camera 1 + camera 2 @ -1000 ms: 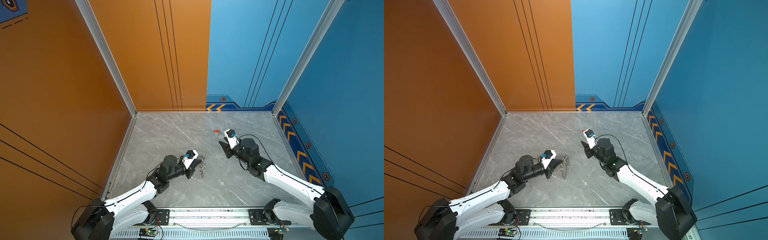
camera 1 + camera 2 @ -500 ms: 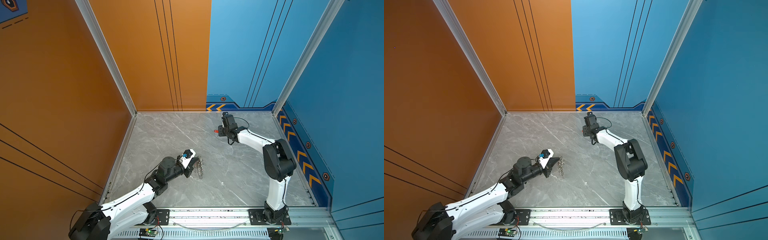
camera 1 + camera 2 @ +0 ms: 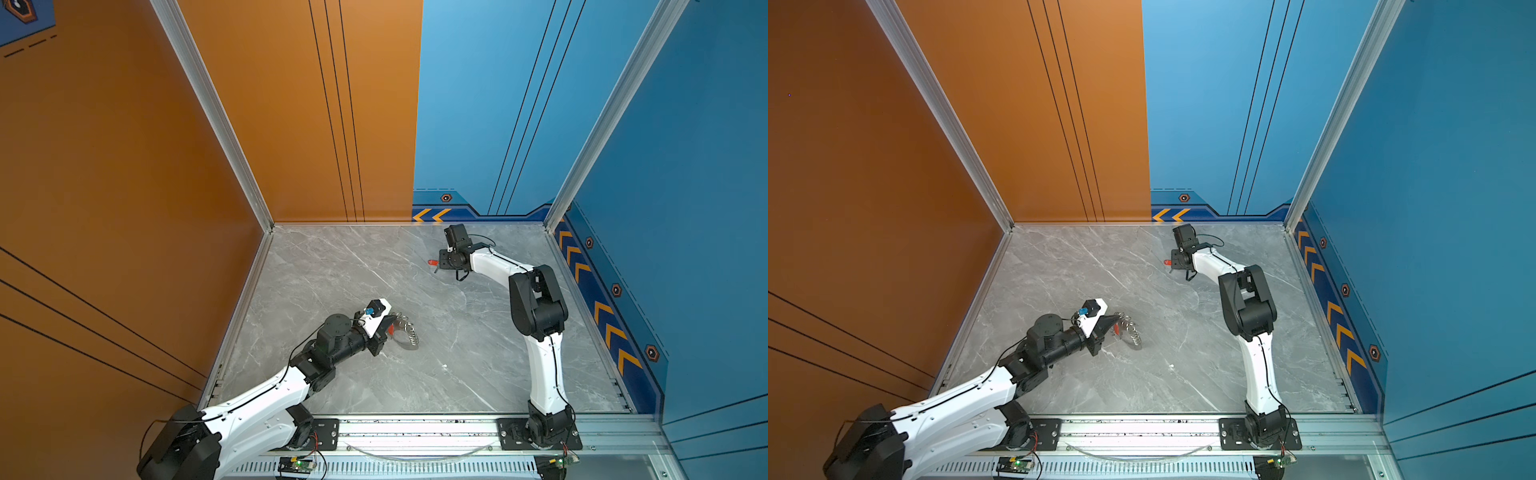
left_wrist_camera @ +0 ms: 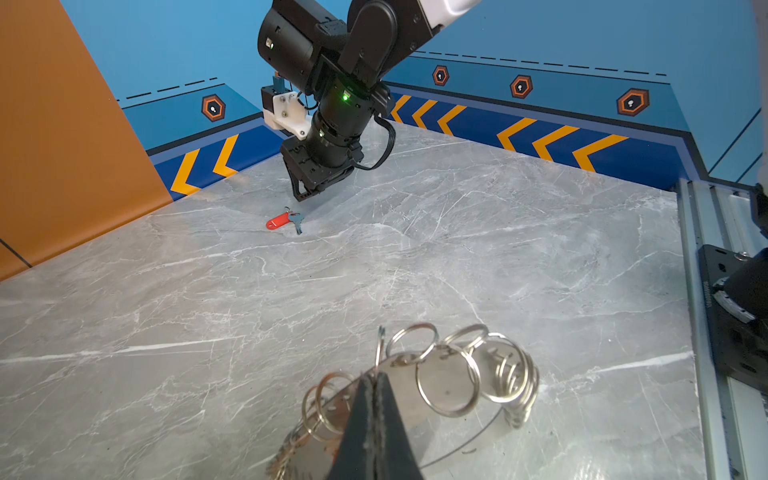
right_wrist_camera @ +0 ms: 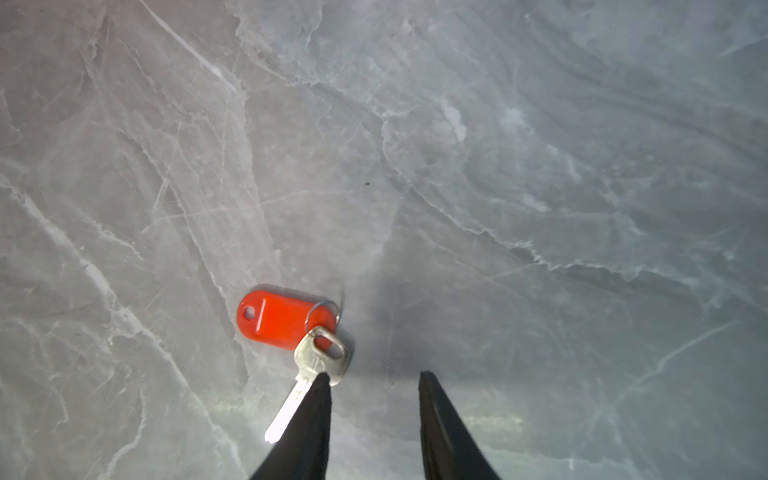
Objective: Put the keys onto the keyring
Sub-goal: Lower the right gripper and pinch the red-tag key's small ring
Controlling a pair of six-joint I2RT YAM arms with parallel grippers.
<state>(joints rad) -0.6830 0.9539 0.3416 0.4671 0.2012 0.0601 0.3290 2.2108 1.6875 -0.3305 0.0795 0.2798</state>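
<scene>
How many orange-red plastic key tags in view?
2. One tag lies on the grey marble table beside the open right gripper, ringed to a small silver key. The other tag shows at the left gripper's shut tips, against the ring-edged keyring, mostly hidden.

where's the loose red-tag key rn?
In both top views the key lies flat on the table, right of centre near the back wall, at the open right hand's fingertips, not gripped.

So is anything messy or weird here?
Nothing is spilled or broken. One odd bit: the right gripper is open, but the key with its red tag lies off to one side of the gap, partly behind one fingertip, not between the two.
</scene>
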